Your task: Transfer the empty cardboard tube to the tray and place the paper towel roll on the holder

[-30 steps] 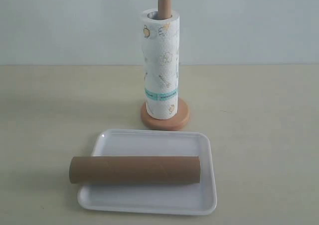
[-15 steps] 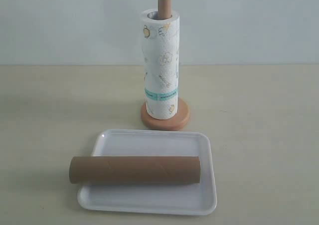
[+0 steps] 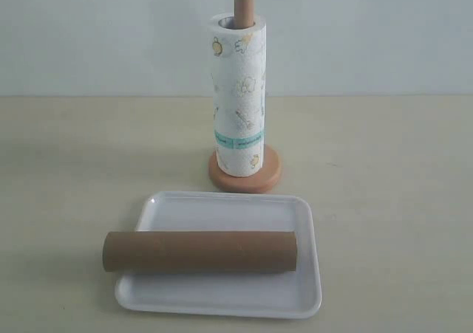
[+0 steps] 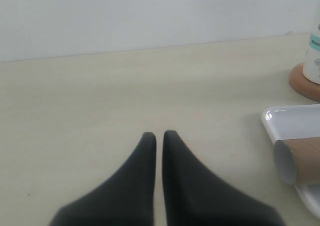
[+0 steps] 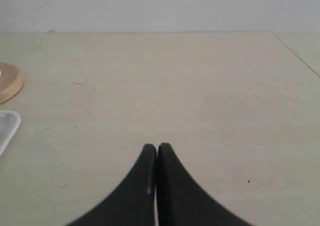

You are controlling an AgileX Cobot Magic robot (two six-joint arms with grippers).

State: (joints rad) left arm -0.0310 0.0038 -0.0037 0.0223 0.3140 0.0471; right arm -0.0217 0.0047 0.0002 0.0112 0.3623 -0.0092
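Brown cardboard tube (image 3: 199, 252) is lying on the tray (image 3: 229, 211), axis running nine to three; paper towel roll (image 3: 238, 97) is standing on the holder (image 3: 270, 172) at twelve. Left gripper (image 4: 159, 136), nearer, and right gripper (image 5: 157, 147) are sitting clenched, empty.

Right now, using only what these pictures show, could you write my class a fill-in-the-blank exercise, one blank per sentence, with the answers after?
1. In the exterior view, one end of the tube sticks out past the ____ edge of the tray.
2. The roll stands upright on the holder, which pokes out of the roll's ____.
3. The left hand and right hand are both ____ and hold nothing.
4. The tray's colour is ____.

Answers: left; top; shut; white.
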